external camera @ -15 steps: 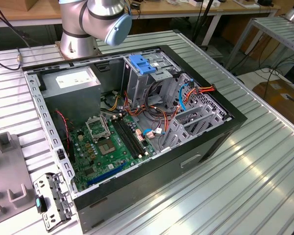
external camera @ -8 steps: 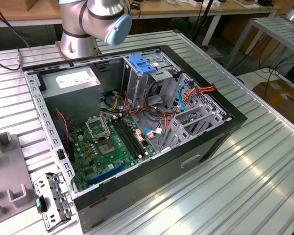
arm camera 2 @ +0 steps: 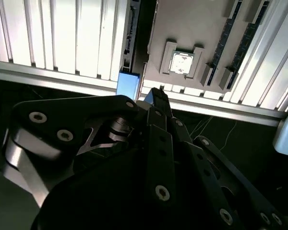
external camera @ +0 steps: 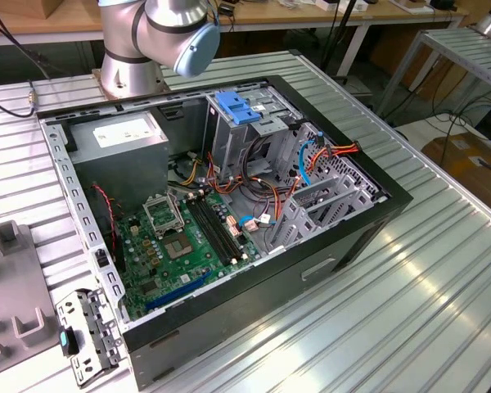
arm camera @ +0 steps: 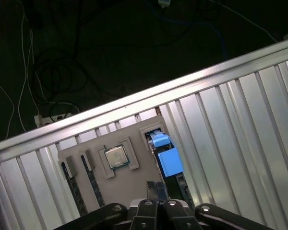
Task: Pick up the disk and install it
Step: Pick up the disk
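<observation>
**Disk parked in the tray, gripper above it**

The disk (arm camera: 169, 162) stands on edge in a slot along one side of a grey parts tray (arm camera: 136, 184). Its bright blue carrier frame faces up and its dark body runs on beneath. In the second wrist view the disk (arm camera 2: 128, 85) appears as a blue block at the tray (arm camera 2: 192, 24) border. A processor chip (arm camera: 116, 157) lies flat in its own recess just beside the disk, and two dark memory sticks (arm camera: 93, 184) sit in slots beyond it.

The gripper (arm camera: 156, 186) hangs over the tray close to the disk without touching it. Its jaws are pressed together with nothing between them, and the same closed tip (arm camera 2: 158, 93) shows in the second wrist view.

The tray rests near the edge of a ribbed aluminium table (arm camera: 230, 120). In the exterior view the arm (external camera: 159, 33) rises behind an open computer case (external camera: 229, 332) holding a green motherboard (external camera: 180, 246) and a grey drive cage (external camera: 225, 143) topped by a blue clip (external camera: 233, 106).
</observation>
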`<move>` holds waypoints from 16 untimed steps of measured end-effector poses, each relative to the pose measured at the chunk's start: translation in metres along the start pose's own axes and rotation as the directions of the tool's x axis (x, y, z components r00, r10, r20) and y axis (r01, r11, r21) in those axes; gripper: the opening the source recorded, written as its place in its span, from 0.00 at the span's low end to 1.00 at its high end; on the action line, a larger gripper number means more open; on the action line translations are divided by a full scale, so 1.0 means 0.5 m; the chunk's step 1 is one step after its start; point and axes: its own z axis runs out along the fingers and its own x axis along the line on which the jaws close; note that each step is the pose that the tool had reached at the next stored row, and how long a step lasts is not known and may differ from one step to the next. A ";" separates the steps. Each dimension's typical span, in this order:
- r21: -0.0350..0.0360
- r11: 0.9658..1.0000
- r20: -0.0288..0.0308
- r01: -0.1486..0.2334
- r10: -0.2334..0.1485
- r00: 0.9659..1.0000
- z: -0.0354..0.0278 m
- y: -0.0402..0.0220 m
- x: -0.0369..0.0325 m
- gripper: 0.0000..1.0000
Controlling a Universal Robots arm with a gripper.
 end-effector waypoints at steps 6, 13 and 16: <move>0.000 1.000 0.000 0.001 -0.001 1.000 0.000 0.000 0.000 0.11; 0.002 0.996 0.000 0.084 -0.084 0.996 0.000 0.000 0.000 0.11; 0.003 0.991 0.001 0.134 -0.134 0.991 0.000 0.000 0.000 0.11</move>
